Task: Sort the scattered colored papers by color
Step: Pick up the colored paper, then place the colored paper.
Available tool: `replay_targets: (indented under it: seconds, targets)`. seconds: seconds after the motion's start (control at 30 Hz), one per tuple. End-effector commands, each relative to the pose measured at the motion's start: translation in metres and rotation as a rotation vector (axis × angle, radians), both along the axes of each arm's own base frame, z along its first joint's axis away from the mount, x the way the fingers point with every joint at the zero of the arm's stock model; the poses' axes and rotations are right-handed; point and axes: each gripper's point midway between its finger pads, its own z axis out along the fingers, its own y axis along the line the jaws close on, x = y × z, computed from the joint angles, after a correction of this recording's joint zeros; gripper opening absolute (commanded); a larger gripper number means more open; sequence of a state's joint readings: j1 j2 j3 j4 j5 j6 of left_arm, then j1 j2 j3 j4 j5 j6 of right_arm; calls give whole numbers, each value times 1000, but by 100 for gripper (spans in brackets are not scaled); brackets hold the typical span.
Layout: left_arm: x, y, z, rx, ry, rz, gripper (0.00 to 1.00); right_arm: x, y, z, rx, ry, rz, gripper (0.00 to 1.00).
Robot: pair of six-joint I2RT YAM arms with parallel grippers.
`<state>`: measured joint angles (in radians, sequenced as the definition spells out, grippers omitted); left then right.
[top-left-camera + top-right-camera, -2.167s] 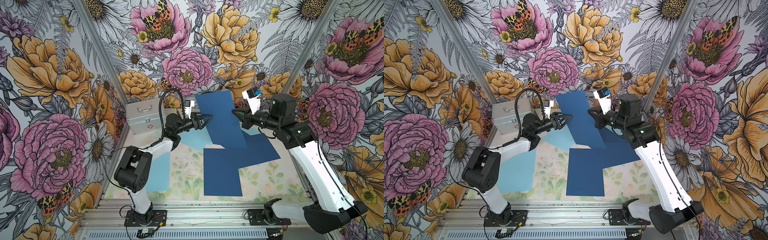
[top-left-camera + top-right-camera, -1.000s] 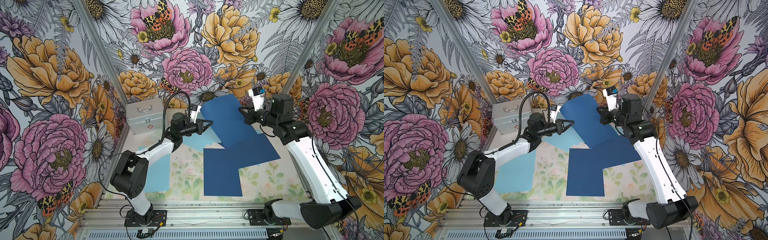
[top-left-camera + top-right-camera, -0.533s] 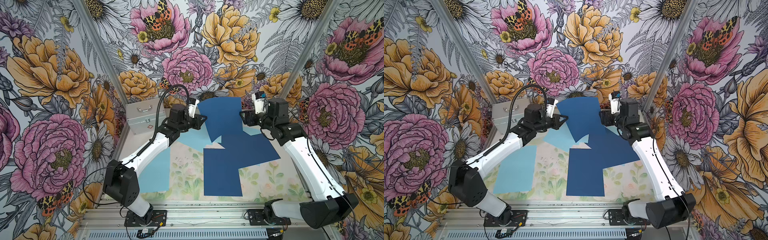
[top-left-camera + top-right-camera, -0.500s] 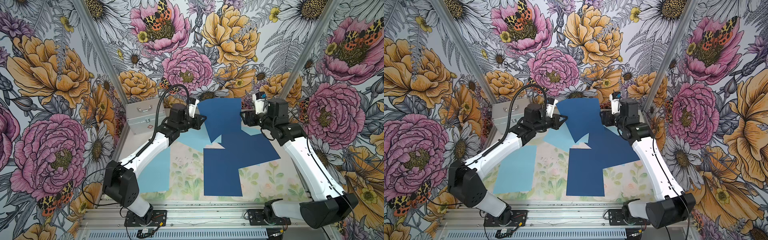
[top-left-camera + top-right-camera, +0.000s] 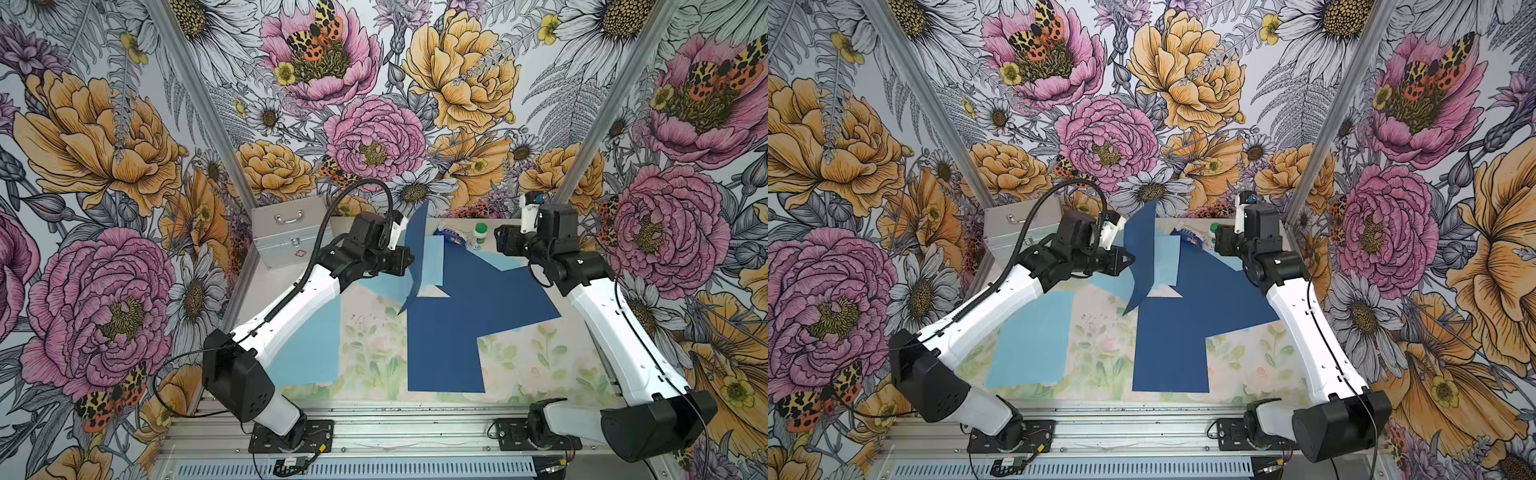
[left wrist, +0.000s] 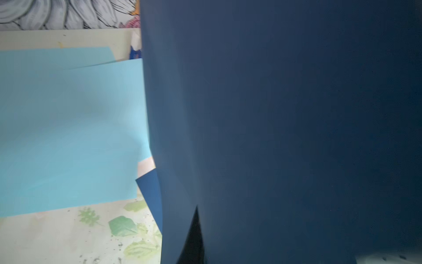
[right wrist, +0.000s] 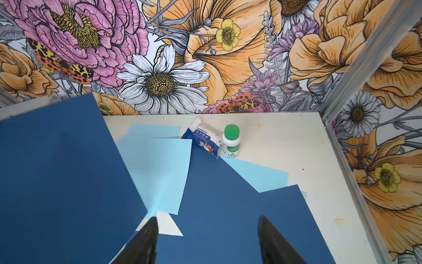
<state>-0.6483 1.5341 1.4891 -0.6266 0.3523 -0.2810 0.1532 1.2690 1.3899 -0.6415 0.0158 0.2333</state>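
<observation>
- While a navy sheet [image 5: 1142,249] is clenched upright by the left gripper [image 5: 1130,259], the right gripper [image 7: 207,219] is released.
- Light-blue sheets [image 7: 159,171] are judged unsorted among flat navy sheets [image 5: 478,299].

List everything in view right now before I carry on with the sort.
lifted navy sheet: one, dark navy, held nearly upright at back centre
flat navy sheets: at least two, dark navy, overlapping, centre to front
light blue sheets: at least four, sky blue; one front left, two overlapping at back centre, one back right partly under navy
packet: one, blue and white, at the back beside the bottle
bottle: one, white with green cap, upright at the back
metal case: one, silver, back left corner
table: one, cream with floral print
left gripper: shut on the lifted navy sheet
right gripper: open, empty, above the flat navy sheets
</observation>
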Motion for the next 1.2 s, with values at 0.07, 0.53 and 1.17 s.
replay_targets:
  seconds: [0.07,0.53,1.17]
  targets:
    - [-58,-36,23,-107,76,-226,0,-12,-10,13,23,-26,-42,69]
    - [-130,-53,71,-328,177,-436,0,-14,-12,28,82,-51,-42,69]
    - [-59,-42,-149,-238,617,-175,0,-12,2,-47,144,142,0,64]
